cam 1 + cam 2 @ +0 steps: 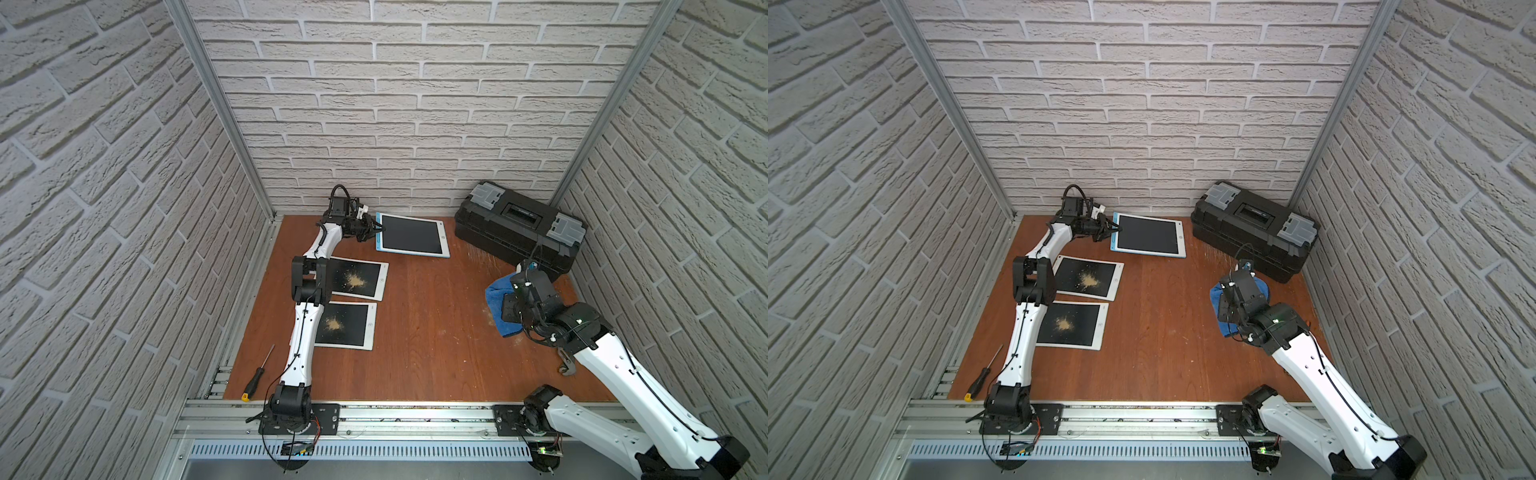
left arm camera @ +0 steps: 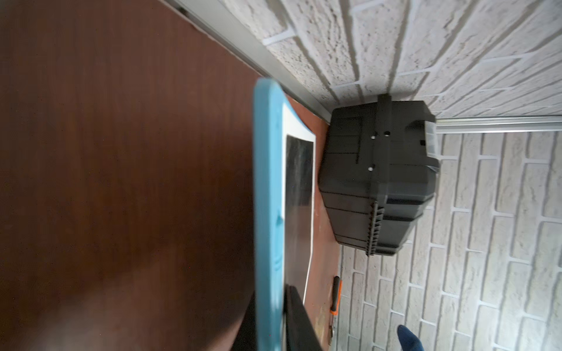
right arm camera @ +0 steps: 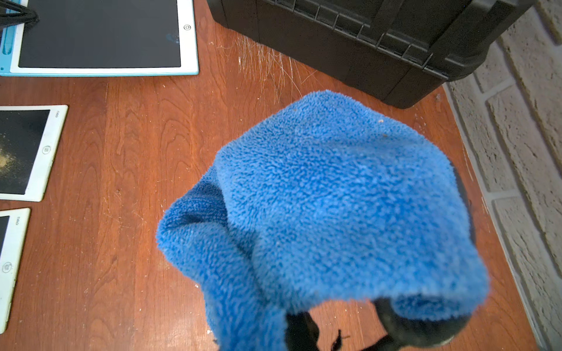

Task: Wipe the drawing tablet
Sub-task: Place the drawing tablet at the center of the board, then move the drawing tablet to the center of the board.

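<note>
A blue-edged drawing tablet [image 1: 411, 235] [image 1: 1148, 236] with a clean dark screen lies near the back wall. My left gripper [image 1: 375, 231] [image 1: 1114, 229] is at its left edge. In the left wrist view that blue edge [image 2: 269, 197] runs between the two fingers of the gripper [image 2: 270, 301]; whether they press on it does not show. My right gripper [image 1: 509, 308] [image 1: 1225, 309] [image 3: 343, 316] hovers at the right, shut on a blue cloth [image 1: 498, 291] [image 3: 334, 197] that drapes over its fingers.
Two white tablets [image 1: 355, 278] [image 1: 345, 324] with tan powder on their screens lie under the left arm. A black toolbox [image 1: 519, 230] [image 3: 365, 36] fills the back right corner. A screwdriver [image 1: 257, 376] lies at the front left. Brick walls close three sides.
</note>
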`<state>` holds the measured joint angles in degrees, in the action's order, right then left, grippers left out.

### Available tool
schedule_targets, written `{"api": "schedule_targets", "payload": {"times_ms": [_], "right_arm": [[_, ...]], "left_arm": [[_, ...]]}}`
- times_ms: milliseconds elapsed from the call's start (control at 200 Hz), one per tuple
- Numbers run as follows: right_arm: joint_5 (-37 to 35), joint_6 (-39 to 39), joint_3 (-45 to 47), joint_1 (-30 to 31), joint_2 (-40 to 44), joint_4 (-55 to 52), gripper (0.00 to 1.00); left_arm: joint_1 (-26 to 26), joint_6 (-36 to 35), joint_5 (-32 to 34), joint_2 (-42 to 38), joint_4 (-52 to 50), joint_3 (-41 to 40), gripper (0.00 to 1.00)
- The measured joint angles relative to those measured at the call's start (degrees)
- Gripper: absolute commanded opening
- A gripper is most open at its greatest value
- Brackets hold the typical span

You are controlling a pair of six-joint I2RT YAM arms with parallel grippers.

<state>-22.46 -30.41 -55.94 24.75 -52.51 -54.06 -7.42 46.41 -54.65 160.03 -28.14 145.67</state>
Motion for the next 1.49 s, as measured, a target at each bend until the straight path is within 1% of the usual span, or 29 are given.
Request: {"api": "schedule_targets", "payload": {"times_ms": [25,75,105,115,130,135,140,145,155,165,235,355,405,495,570,610,675,725,770,840,890,960,1020,1135,1205,1265,1305,1375,1495], "right_arm": [[0.2,0.0,0.28,0.0,-0.13,0.26,0.02],[0.48,0.0,0.66,-0.02,-0.5,0.63,0.02],[0.68,0.0,0.85,-0.02,-0.72,0.96,0.02],[0.74,0.0,0.94,-0.02,-0.81,1.11,0.02],[0.9,0.0,1.05,-0.02,-0.94,1.29,0.02],[0.92,0.0,1.07,-0.02,-0.98,1.31,0.02],[0.96,0.0,1.11,-0.02,-1.03,1.33,0.02],[0.98,0.0,1.14,-0.02,-1.07,1.38,0.02],[1.11,0.0,1.16,-0.02,-1.16,1.42,0.02],[1.22,0.0,1.2,-0.02,-1.27,1.51,0.02],[1.95,-0.02,1.22,-0.02,-1.99,1.97,0.02],[3.21,-0.04,1.22,-0.02,-3.26,2.29,0.03],[3.67,-0.04,1.22,-0.02,-3.85,2.34,0.03],[4.74,-0.24,1.22,-0.02,-4.96,2.58,0.03],[5.79,-0.39,1.22,-0.02,-5.79,3.1,0.03],[6.47,-0.44,1.22,-0.02,-6.27,3.65,0.03],[7.76,-0.5,1.27,-0.02,-7.19,4.83,0.03],[8.76,-0.46,1.29,0.0,-8.35,5.86,0.02],[9.73,-0.42,1.29,0.22,-9.79,6.84,0.03],[10.93,-0.31,1.11,0.96,-13.16,8.35,0.03],[11.93,-0.17,0.57,2.05,-16.26,9.16,0.03],[13.05,0.0,-1.09,4.76,-21.24,10.36,0.03],[13.38,0.11,-3.45,7.76,-25.75,11.5,0.03],[14.51,0.39,-9.22,12.61,-34.16,14.14,0.03],[16.09,0.39,-11.89,14.4,-38.23,16.15,0.03],[17.64,0.22,-13.38,15.52,-41.16,18.01,0.03],[18.58,-0.04,-13.97,16.17,-42.77,19.1,0.03],[20.26,-0.57,-14.58,16.96,-45.42,20.83,0.03],[22.56,-1.14,-14.88,17.42,-49.16,22.62,0.03]], "left_arm": [[0.04,-0.74,0.63,0.09,-0.37,0.0,0.45],[0.15,-1.22,1.62,0.15,-1.05,-0.02,0.52],[0.24,-1.77,2.23,0.15,-1.57,0.0,0.6],[0.28,-2.25,2.38,0.15,-1.68,0.0,0.64],[0.31,-2.38,2.6,0.15,-1.84,0.0,0.74],[0.33,-2.47,2.71,0.15,-1.88,-0.02,0.79],[0.33,-2.51,2.82,0.15,-1.95,0.0,0.88],[0.37,-2.67,2.89,0.15,-2.03,0.0,0.93],[0.39,-3.13,3.13,0.15,-2.08,0.0,0.97],[0.42,-3.17,3.26,0.15,-2.16,0.0,0.98],[0.72,-4.63,2.78,-0.2,-2.38,0.22,0.98],[0.98,-9.62,9.49,-3.26,-7.45,0.26,0.98],[1.16,-12.39,14.08,-4.87,-10.8,0.26,0.98],[1.29,-18.05,24.85,-9.07,-17.29,0.22,0.98],[0.76,-22.51,36.02,-14.91,-21.35,-1.79,0.98],[0.28,-24.7,42.77,-19.96,-21.66,-5.55,0.98],[-1.33,-28.09,53.51,-31.28,-19.74,-16.26,0.98],[-3.26,-29.77,58.86,-41.75,-16.0,-26.49,0.98],[-4.59,-30.08,61.4,-50.05,-13.51,-34.16,0.98],[-5.95,-29.53,60.59,-61.42,-10.6,-43.01,0.98],[-4.7,-28.15,59.19,-68.24,-8.72,-47.98,0.98],[-2.1,-26.67,58.62,-74.71,-6.99,-54.05,0.98],[-0.44,-25.51,58.69,-78.49,-7.04,-59.25,0.98],[-0.5,-22.97,57.81,-82.25,-9.68,-68.24,0.98],[-0.39,-21.68,56.94,-83.87,-11.23,-73.66,0.98],[0.83,-20.44,55.91,-86.2,-11.87,-79.03,0.98],[2.27,-19.58,55.12,-87.89,-12.55,-82.23,0.98],[6.36,-18.14,53.57,-90.05,-13.68,-86.66,0.98],[13.22,-15.91,49.51,-90.18,-12.96,-92.0,0.98]]}}
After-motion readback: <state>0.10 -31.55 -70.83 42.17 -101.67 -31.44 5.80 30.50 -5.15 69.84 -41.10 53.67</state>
